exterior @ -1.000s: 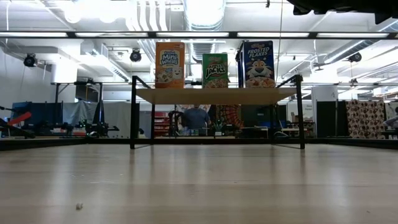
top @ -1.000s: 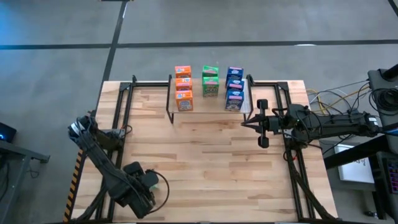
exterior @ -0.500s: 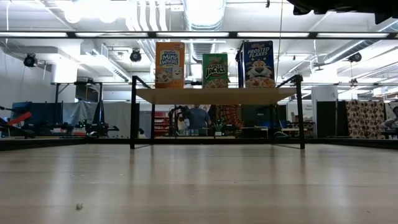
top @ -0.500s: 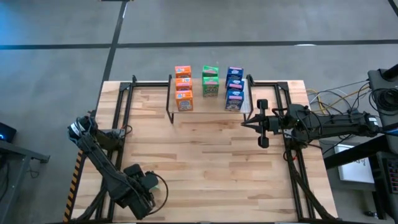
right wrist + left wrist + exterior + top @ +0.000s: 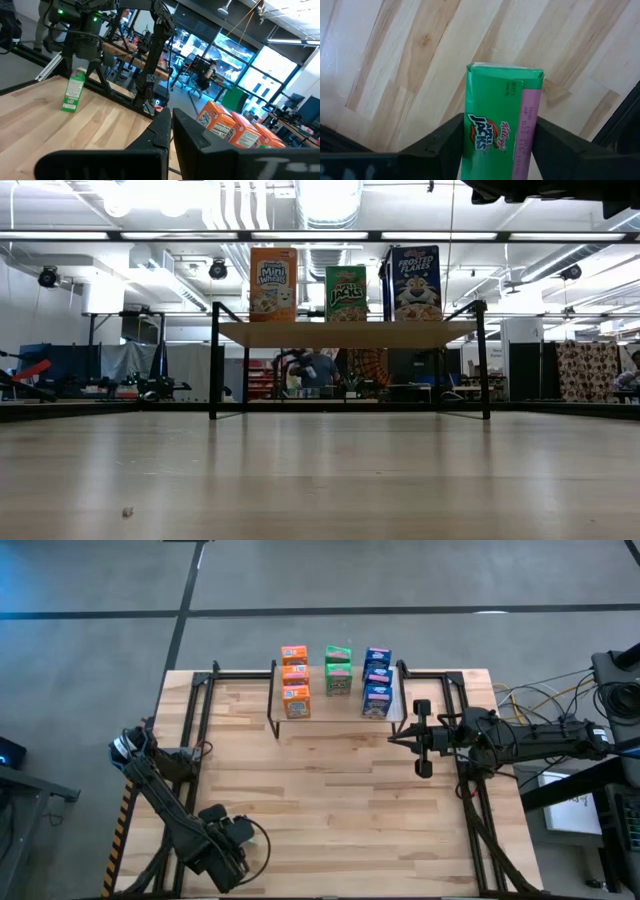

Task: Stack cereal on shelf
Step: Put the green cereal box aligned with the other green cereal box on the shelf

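A green cereal box [image 5: 495, 115] stands upright on the table near its left front corner, also seen in the right wrist view [image 5: 74, 90]. My left gripper [image 5: 500, 145] hangs over it, shut on it; in the high view the gripper [image 5: 226, 850] hides the box. On the shelf [image 5: 317, 690] at the far centre stand orange [image 5: 295, 680], green [image 5: 338, 670] and blue [image 5: 377, 680] cereal boxes in rows. My right gripper [image 5: 393, 738] waits shut, in the air to the shelf's right. My left gripper pinches the green box between its two fingers, one on each of two opposite sides [image 5: 470, 145], below the box's top. The fingers come from above, pointing down. The box stands upright with its bottom [image 5: 69, 109] on the table.
The shelf's plank [image 5: 345, 333] stands on thin black legs [image 5: 214, 360] above the tabletop, with an orange [image 5: 273, 283], a green [image 5: 346, 292] and a blue box [image 5: 415, 282] facing front. Black frame rails [image 5: 200, 720] run along both table sides. Bare wood lies between the arms.
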Motion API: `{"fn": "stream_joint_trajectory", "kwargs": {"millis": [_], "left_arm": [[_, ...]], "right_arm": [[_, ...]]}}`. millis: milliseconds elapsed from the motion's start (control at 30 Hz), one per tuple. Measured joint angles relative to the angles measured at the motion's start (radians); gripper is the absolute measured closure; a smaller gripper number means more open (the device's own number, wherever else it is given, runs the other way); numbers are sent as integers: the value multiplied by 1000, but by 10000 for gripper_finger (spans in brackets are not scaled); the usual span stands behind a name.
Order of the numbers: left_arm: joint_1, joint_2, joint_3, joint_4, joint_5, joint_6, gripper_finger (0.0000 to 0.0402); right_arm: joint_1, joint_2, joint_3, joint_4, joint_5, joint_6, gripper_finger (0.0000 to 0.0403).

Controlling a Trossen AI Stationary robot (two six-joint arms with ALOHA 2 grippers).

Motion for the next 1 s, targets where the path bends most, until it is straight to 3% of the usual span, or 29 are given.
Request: {"fn": "stream_joint_trajectory", "kwargs": {"millis": [600, 833, 1000], "left_arm": [[5, 0, 22, 0, -8, 20, 240], [62, 0, 144, -19, -150, 134, 240], [118, 0, 230, -33, -310, 313, 240]], "right_arm": [[0, 0, 0, -1, 0, 1, 394], [0, 0, 0, -2, 0, 1, 394], [0, 0, 0, -10, 0, 1, 394]]}}
